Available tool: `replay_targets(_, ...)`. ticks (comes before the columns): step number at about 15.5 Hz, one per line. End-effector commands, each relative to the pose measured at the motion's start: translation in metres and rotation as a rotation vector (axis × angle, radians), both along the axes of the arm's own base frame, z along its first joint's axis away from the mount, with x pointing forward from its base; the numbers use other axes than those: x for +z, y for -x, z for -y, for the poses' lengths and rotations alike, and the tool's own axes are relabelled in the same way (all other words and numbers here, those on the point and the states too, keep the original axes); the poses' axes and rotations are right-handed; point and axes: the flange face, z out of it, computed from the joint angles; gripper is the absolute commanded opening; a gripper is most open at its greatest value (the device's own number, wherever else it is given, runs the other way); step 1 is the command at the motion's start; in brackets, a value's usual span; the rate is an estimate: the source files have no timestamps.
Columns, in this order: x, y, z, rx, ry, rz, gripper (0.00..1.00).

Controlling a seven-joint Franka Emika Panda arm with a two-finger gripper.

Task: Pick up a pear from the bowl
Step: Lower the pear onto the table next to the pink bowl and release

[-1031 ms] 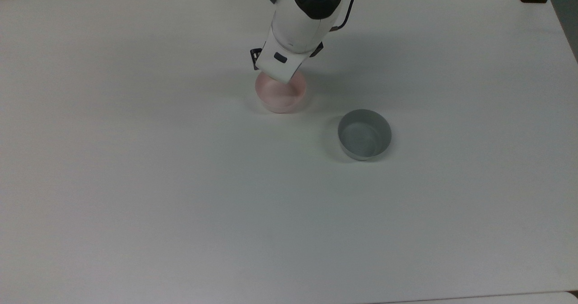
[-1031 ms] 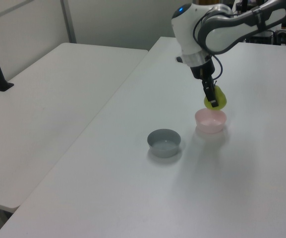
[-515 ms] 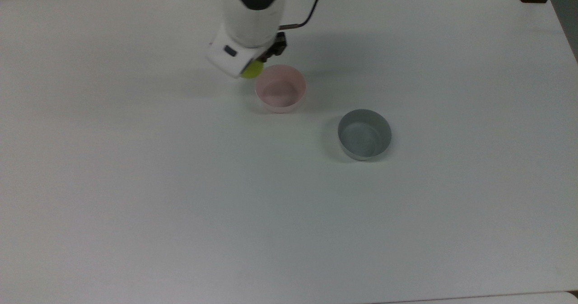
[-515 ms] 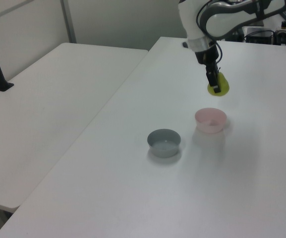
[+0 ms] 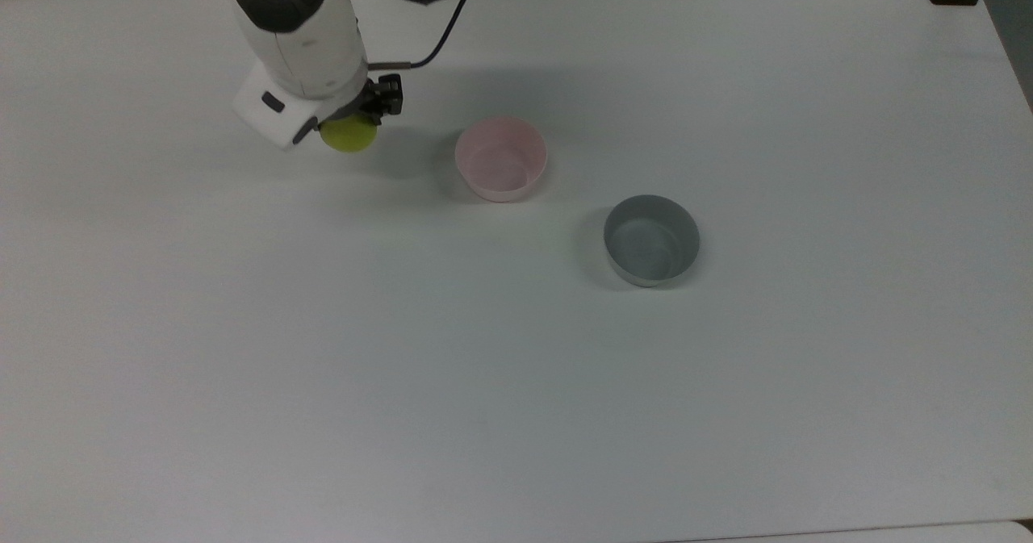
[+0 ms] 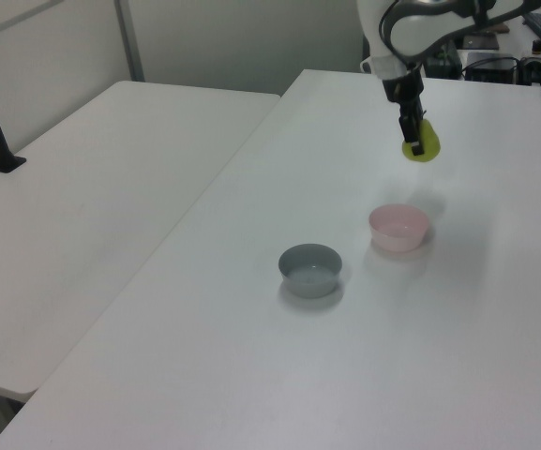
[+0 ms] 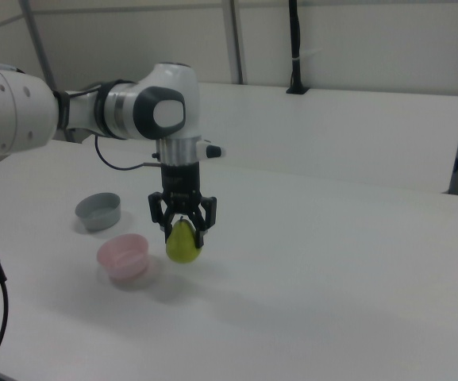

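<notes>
1. While it hangs in the air above the desk, the pear is clamped between the two fingers of the pincer, narrow end up and round end down in the right view.
2. Its yellow-green body sticks out below the fingertips, touching nothing underneath; in the right view a soft shadow lies on the desk under it.
3. The pincer is closed onto the pear's upper part, its dark fingers pressing from either side, pointing down at a slight tilt.
4. In the left view the pear sits at the tip of the pincer, well above the desk surface and farther back than the bowl.
5. The pink bowl stands upright on the desk with nothing inside it; its pale inner floor shows plainly in the top view.
6. In the top view the pear is to the top view's left of the pink bowl, apart from it and slightly higher in the frame.
7. In the right view the pink bowl is to the right view's left of the hanging pear, near it but not touching.
8. A grey bowl of similar size stands upright and also holds nothing, to the top view's right of the pink bowl and lower in the frame.
9. The two bowls stand near each other with a bare gap of desk between them.
10. The white arm reaches in from the top edge of the top view, a blue light glowing on its upper housing.
11. A dark cable curves from the arm toward the wrist.
</notes>
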Motion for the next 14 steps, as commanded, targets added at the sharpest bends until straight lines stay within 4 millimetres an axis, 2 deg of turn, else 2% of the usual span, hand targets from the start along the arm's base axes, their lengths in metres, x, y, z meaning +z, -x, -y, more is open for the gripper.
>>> replay_targets(1, -0.022, -0.011, -0.008, 0.014, 0.029, 0.009, 0.50)
replay_targets(6, -0.061, -0.021, -0.014, 0.006, 0.037, 0.010, 0.55)
replay_targets(9, -0.073, -0.024, -0.016, -0.007, 0.044, 0.015, 0.62)
replay_targets(11, -0.075, -0.024, -0.016, -0.006, 0.044, 0.015, 0.74)
replay_targets(14, -0.074, -0.024, -0.016, -0.005, 0.045, 0.015, 0.99)
